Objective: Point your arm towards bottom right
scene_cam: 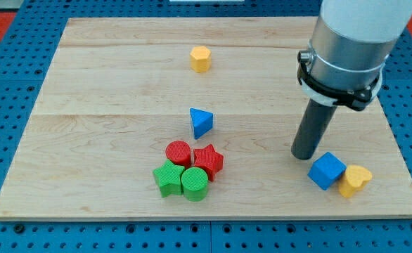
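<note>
My tip rested on the tabletop toward the view's bottom right, just up-left of the blue cube, which touched the yellow heart. The arm carried no gripper, only the rod. Further left lay the blue triangle, the cluster of red cylinder, red star, green star and green cylinder, and, near the top, a yellow hexagon.

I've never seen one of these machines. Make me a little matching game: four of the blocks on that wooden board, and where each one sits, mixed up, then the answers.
Blocks:
1. yellow hexagon block
2. blue triangle block
3. blue cube
4. green star block

Places:
A. lowest-left of the cluster of red and green blocks
B. alone near the view's top
C. just right of and below my tip, touching the yellow heart block
D. mid-board, above the cluster

Pairs: 1-B, 2-D, 3-C, 4-A
</note>
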Tool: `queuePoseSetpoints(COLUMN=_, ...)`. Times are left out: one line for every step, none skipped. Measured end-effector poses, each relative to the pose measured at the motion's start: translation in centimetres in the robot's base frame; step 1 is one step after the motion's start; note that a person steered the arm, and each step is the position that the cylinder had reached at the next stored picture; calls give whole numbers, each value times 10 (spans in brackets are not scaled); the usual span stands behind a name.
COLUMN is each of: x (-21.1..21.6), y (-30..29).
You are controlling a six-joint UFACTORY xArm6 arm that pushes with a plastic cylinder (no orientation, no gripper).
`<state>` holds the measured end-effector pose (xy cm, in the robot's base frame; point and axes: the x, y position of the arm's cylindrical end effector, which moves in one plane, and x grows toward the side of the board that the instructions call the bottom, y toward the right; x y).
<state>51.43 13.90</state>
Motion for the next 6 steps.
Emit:
queuePoseSetpoints(x=-27, y=37)
queuePoseSetpoints(x=-21, y=103)
queuePoseSetpoints(x=10, y=148)
queuePoseSetpoints(x=59, y=157)
queuePoseSetpoints(x=103, y=143)
queuePoseSetpoints(x=103, y=113)
